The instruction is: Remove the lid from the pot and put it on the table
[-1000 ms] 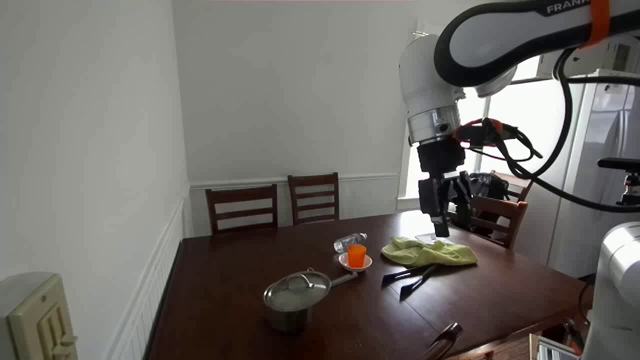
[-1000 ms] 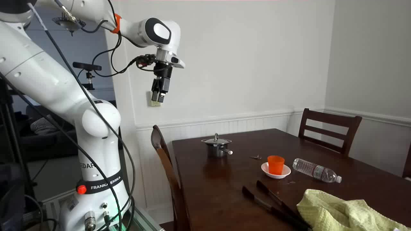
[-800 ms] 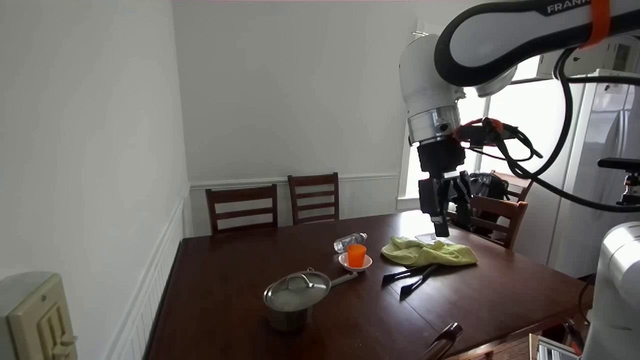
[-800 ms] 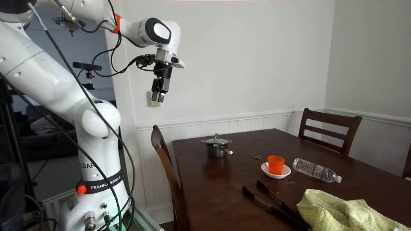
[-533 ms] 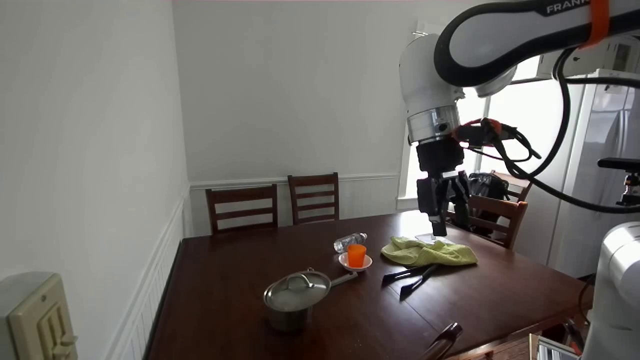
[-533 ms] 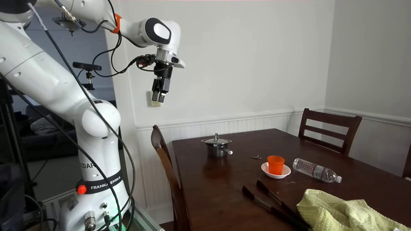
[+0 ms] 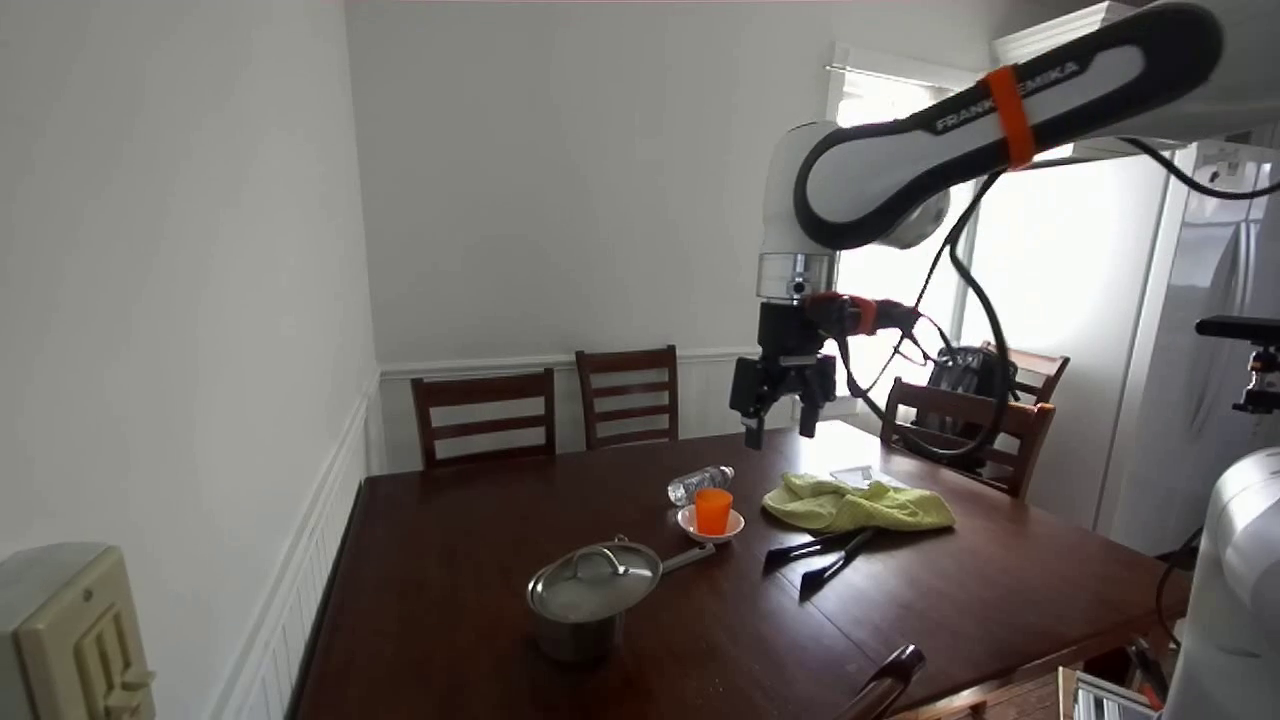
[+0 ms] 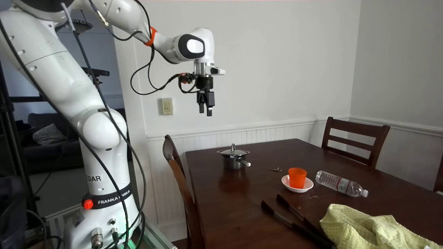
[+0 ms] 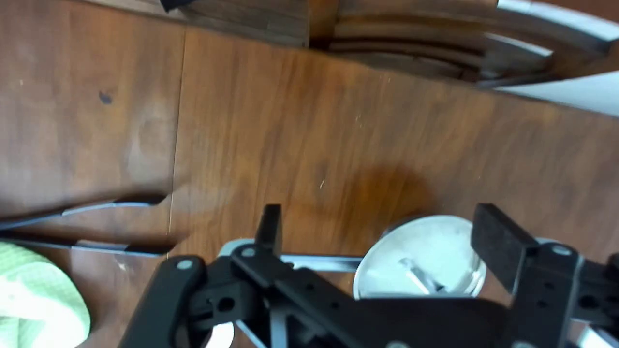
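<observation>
The round shiny lid [image 7: 595, 592] with a loop handle sits on the steel pot [image 7: 575, 640], on the dark brown table [image 7: 450, 530]. The lid [image 8: 226, 152] and pot [image 8: 232, 162] also show near the far edge in an exterior view. My gripper [image 7: 781, 432] is open and empty, pointing down well above the table; it also shows in an exterior view [image 8: 205, 112]. In the wrist view the lid [image 9: 435, 246] appears between the open fingers [image 9: 379, 222], nearer the right one. The gripper body hides its lower part. The pot's handle [image 9: 324, 263] extends left.
An orange cup [image 7: 713, 511] stands in a small white bowl [image 7: 735, 527] beside a plastic bottle [image 8: 341, 184]. Black tongs-like utensils [image 8: 294, 221] lie by a yellow-green cloth [image 7: 870, 508]. A small metal item [image 8: 276, 169] lies near the pot. Chairs [image 8: 356, 138] surround the table.
The arm has swung out over the table. The gripper moved left in one exterior view, and right and slightly lower in another, and now points more straight down. The lid and pot have not moved.
</observation>
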Controlling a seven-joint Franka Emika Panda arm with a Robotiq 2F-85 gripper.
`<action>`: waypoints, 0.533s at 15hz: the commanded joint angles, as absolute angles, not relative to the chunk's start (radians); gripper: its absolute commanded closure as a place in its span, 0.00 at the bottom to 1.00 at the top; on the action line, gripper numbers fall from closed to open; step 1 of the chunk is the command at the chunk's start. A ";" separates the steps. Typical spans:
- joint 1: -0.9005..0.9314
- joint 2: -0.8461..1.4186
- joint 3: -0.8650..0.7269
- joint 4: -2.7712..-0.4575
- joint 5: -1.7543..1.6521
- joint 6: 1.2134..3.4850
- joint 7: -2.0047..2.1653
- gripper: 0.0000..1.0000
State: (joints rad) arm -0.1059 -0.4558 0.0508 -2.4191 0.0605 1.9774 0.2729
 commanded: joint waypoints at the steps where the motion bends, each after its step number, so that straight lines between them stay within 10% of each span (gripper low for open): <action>1: -0.134 -0.203 0.044 -2.252 -0.073 2.110 0.268 0.00; 8: -0.100 -0.092 0.011 -2.196 -0.129 2.146 0.283 0.00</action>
State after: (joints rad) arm -0.1244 -0.0921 0.0358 -2.1981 -0.1269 2.1498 0.2816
